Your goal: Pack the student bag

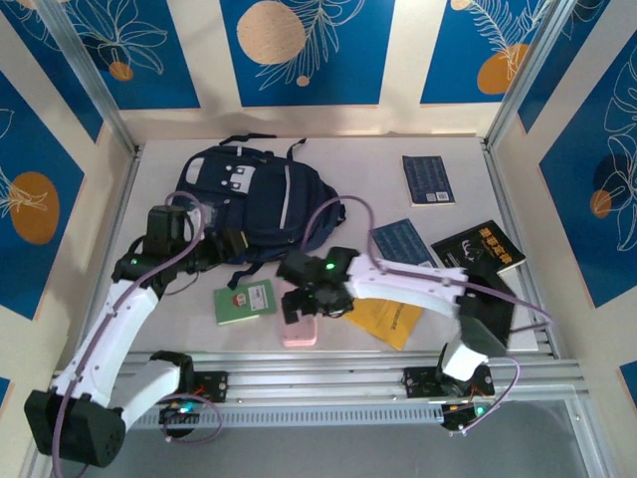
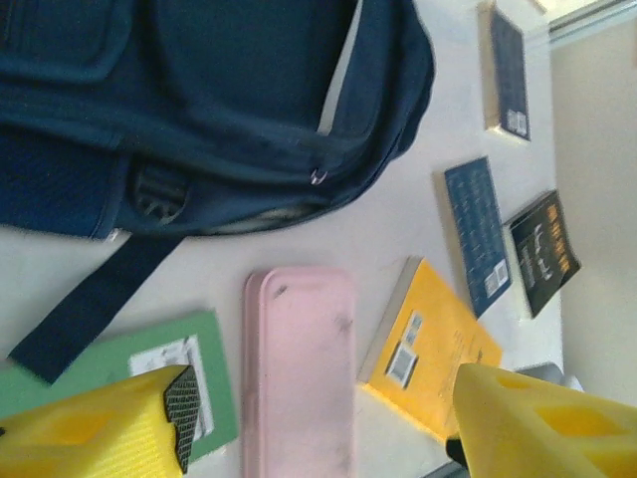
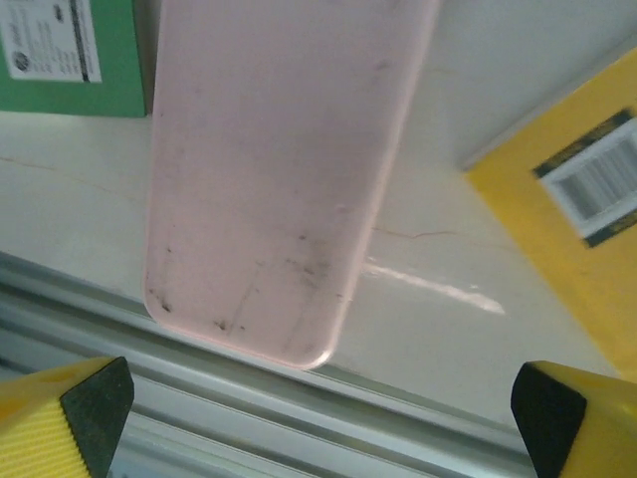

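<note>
Tabletop (image 1: 378,159), student bag (image 1: 254,194), pink case (image 1: 299,334), yellow book (image 1: 390,321)

Navy on the bag (image 1: 249,194), pale grey stripes; pink on the case (image 3: 279,169) (dark scuffs); green on the notebook (image 1: 244,302); yellow on the book (image 2: 438,349).

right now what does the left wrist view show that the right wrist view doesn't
Left wrist, not right wrist: the backpack with its dark strap trailing toward the green notebook, two blue books and a black book beyond it.

Right wrist, not left wrist: the metal rail along the table edge, with the end of the pink case reaching over it.

Both: the pink case lying flat, the green notebook on one side of it, the yellow book on the other, and the pale table.
</note>
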Controlling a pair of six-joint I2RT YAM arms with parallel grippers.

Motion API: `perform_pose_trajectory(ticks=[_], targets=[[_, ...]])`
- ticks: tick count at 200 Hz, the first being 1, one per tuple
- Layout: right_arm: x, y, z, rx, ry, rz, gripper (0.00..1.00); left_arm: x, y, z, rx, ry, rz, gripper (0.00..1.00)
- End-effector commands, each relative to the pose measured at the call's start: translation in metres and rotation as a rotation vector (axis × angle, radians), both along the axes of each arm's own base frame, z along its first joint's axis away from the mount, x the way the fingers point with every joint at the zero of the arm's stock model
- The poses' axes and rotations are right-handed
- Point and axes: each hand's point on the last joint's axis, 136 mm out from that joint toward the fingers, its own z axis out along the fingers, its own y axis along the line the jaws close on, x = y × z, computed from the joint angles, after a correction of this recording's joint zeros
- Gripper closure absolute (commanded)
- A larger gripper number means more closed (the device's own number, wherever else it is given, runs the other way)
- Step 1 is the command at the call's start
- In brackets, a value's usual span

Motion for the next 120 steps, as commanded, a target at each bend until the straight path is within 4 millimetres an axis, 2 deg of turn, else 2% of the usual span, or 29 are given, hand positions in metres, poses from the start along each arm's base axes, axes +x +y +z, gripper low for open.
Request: perform_pose_trajectory(ticks=[1,30,87,120], targets=[[-0.008,0.002,-0.013,-0.146,-0.007,-0.022,0.01,-0.011,0.002,0.010,0.049,-0.075,-0.056,0.30],[-0.012,0.019,-0.032,-0.157,0.026,-0.049,0.00,-0.019,0.006,0.005,0.100,-0.112,-0.092,0.29],[-0.010,0.023,-0.058,-0.172,0.080,-0.116,0.00,-0.022,0.008,-0.005,0.130,-0.145,-0.115,0.29],[-0.010,0.030,-0.062,-0.138,0.095,-0.111,0.00,-0.023,0.008,-0.004,0.136,-0.152,-0.116,0.28]])
